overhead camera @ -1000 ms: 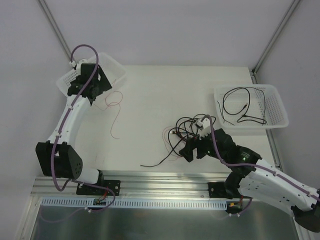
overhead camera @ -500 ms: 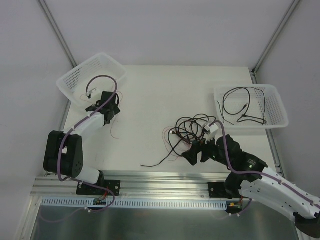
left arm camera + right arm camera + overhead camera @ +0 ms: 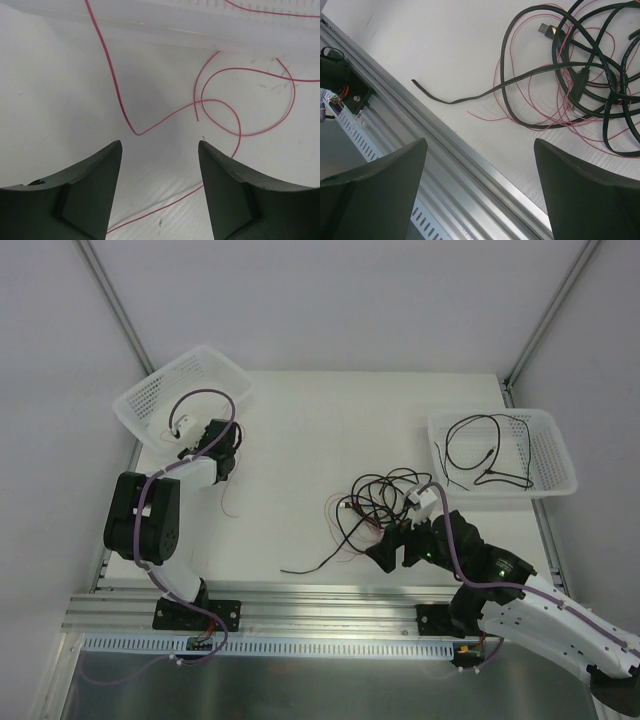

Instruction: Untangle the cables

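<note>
Tangle of thin black and red cables at centre of top view, loops crossing. One black end trails lower left toward aluminium rail. Black strands round, glossy, small plugs. Red wire hair-thin and springy, curls loose at right of left wrist view, runs up to perforated white left basket. Black cable coiled in right basket; judged sorting by colour. Left gripper jaws moderately apart, empty, over red wire. Right gripper jaws wide, empty, at tangle's lower edge.
</note>
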Robot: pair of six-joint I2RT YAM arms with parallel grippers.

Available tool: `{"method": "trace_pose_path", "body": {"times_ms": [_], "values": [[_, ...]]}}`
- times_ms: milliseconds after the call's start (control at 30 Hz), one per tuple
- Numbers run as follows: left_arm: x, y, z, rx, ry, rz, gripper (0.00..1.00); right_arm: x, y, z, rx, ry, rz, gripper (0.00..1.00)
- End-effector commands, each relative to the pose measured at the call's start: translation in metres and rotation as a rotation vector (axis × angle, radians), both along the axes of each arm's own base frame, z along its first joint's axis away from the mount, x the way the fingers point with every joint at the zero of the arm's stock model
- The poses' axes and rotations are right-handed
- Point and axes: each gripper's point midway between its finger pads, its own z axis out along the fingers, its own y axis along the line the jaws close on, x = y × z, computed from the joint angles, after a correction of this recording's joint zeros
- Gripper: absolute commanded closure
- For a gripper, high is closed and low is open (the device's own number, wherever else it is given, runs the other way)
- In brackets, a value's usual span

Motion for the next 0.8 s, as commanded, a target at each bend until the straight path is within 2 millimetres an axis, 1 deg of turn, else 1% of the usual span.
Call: {"method": "trace_pose_path", "body": {"times_ms": [0, 67, 100, 200, 300, 333, 433, 467, 533, 633, 667, 700, 733, 767], "values": [[0.011, 0.014, 0.014, -0.039, -0.141, 0.166, 0.38, 0.003, -0.002, 0.01, 0.007, -0.025, -0.014, 0.07], [0.012, 0.017, 0.014, -0.043, -0.157, 0.195, 0.4, 0.003, -0.003, 0.009, -0.002, -0.025, -0.015, 0.07], [0.013, 0.018, 0.011, -0.047, -0.158, 0.207, 0.42, 0.003, -0.003, 0.008, -0.004, -0.023, -0.017, 0.07], [0.021, 0.018, 0.01, -0.056, -0.164, 0.216, 0.47, 0.003, -0.004, 0.006, -0.01, -0.02, -0.019, 0.07], [0.024, 0.02, 0.012, -0.058, -0.17, 0.227, 0.67, 0.003, -0.005, 0.005, -0.012, -0.02, -0.023, 0.07], [0.022, 0.02, 0.01, -0.059, -0.168, 0.231, 0.79, 0.004, -0.005, 0.005, -0.012, -0.02, -0.026, 0.07], [0.019, 0.022, 0.013, -0.059, -0.177, 0.241, 0.94, 0.004, -0.006, 0.003, -0.019, -0.022, -0.03, 0.07], [0.018, 0.022, 0.017, -0.058, -0.183, 0.239, 1.0, 0.004, -0.006, 0.004, -0.018, -0.02, -0.031, 0.07], [0.016, 0.024, 0.022, -0.044, -0.181, 0.23, 1.0, 0.004, -0.007, 0.004, -0.018, -0.022, -0.03, 0.07], [0.015, 0.021, 0.041, -0.038, -0.191, 0.181, 1.0, 0.004, -0.007, 0.004, -0.02, -0.023, -0.031, 0.07], [0.013, 0.02, 0.053, -0.029, -0.193, 0.149, 1.0, 0.004, -0.007, 0.005, -0.017, -0.024, -0.033, 0.07], [0.013, 0.018, 0.061, -0.027, -0.194, 0.126, 1.0, 0.004, -0.007, 0.005, -0.019, -0.024, -0.032, 0.07], [0.017, 0.015, 0.077, -0.033, -0.214, 0.098, 1.0, 0.004, -0.007, 0.006, -0.019, -0.024, -0.031, 0.07], [0.012, 0.012, 0.088, -0.023, -0.187, 0.052, 1.0, 0.004, -0.007, 0.008, -0.015, -0.027, -0.032, 0.07]]}}
